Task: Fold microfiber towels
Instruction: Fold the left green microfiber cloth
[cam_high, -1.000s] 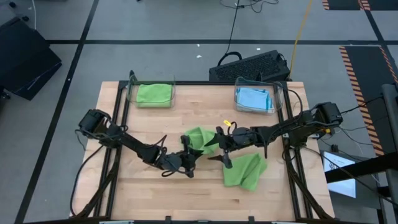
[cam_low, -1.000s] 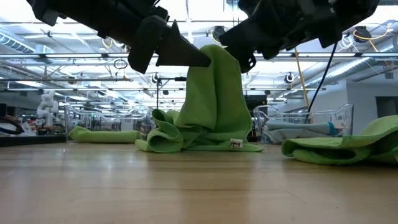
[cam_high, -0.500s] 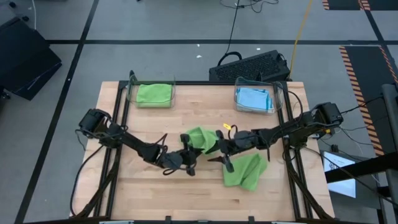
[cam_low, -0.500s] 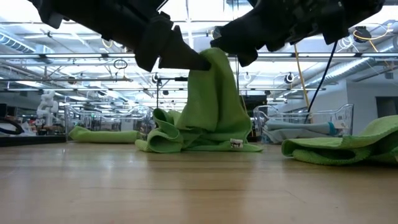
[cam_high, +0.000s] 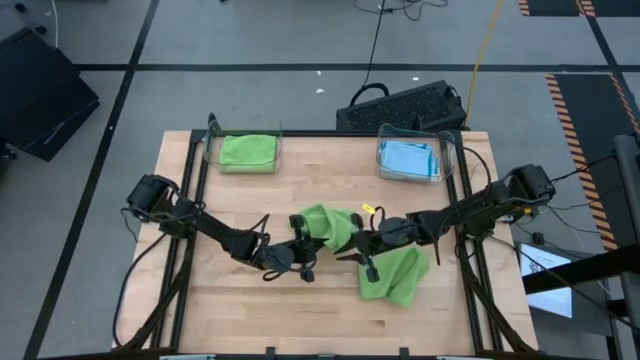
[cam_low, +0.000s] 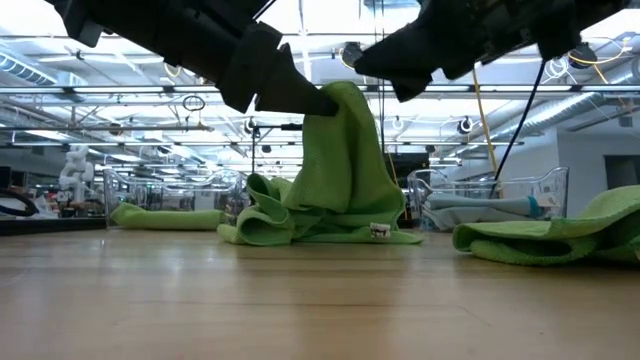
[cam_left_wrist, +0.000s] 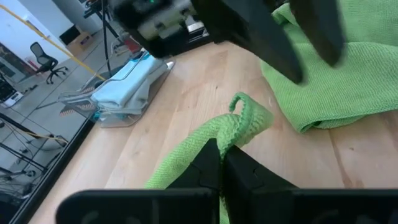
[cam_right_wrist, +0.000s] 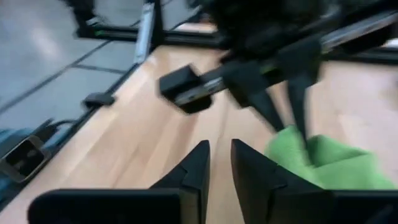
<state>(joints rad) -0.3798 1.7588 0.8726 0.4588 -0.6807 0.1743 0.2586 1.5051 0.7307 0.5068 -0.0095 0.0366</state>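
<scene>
Your left gripper (cam_low: 325, 100) is clamped on the lime towel (cam_low: 340, 180) mid-frame, lifting its edge to fold; right gripper (cam_right_wrist: 221, 163) jaws near-together, empty

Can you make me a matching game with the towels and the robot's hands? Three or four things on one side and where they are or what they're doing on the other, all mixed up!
Things:
1. light blue towels
2. green towel in the bin
3. lifted green towel
4. left gripper

Places or states:
A. pinching a towel's edge
B. hanging up off the table
C. clear bin on the table's right
D. clear bin on the table's left

Pairs: 1-C, 2-D, 3-B, 4-A
</scene>
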